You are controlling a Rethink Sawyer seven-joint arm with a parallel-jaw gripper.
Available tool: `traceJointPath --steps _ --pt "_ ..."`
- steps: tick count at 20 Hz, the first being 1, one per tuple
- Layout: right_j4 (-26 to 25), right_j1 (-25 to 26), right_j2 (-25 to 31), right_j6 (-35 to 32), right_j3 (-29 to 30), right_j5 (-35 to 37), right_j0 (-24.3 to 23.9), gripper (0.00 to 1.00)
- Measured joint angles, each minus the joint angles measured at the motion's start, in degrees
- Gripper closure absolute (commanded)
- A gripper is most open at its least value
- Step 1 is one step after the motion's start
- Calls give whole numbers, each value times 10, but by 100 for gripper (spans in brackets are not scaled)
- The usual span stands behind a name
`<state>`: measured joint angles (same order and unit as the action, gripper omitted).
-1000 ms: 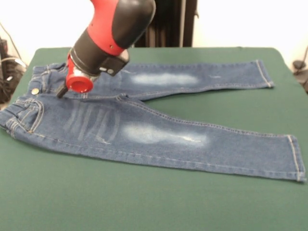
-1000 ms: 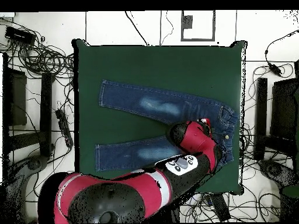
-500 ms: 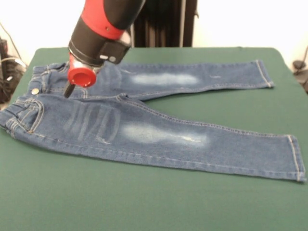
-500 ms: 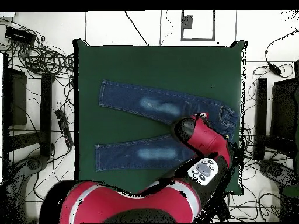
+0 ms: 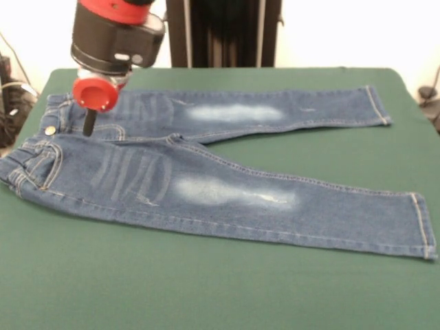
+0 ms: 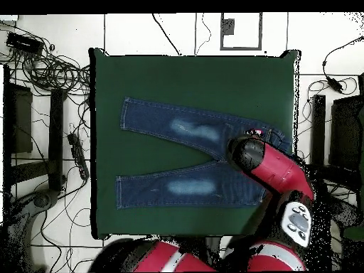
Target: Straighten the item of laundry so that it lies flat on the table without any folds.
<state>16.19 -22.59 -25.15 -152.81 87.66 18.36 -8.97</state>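
The dark blue jeans point(image 5: 206, 185) lie spread out on the green table point(image 5: 206, 295). The waistband is at the left and both legs run to the right, splayed apart, with pale thigh patches showing. I see no large folds. My gripper point(image 5: 89, 126) hangs just above the waistband area near the brass button point(image 5: 49, 130), below the arm's red disc. In the overhead view the jeans point(image 6: 188, 130) lie across the middle of the table point(image 6: 192, 78). There the arm covers the waist end and only the gripper's tip point(image 6: 254, 132) shows.
The black pedestal point(image 5: 220, 31) stands behind the table's far edge. Cables point(image 5: 10, 96) lie off the table's left side. In the overhead view cables point(image 6: 50, 64) and dark stands point(image 6: 316, 135) surround the table on the floor.
The arm has swung along the waistband toward the table's edge and risen a little. The jeans have not visibly moved.
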Motion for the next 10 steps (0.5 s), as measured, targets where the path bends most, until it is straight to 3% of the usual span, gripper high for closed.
traceJointPath --steps 6,10 --pt "-13 -57 90 0 18 29 -73 100" --pt "-13 -79 118 0 34 34 -87 100"
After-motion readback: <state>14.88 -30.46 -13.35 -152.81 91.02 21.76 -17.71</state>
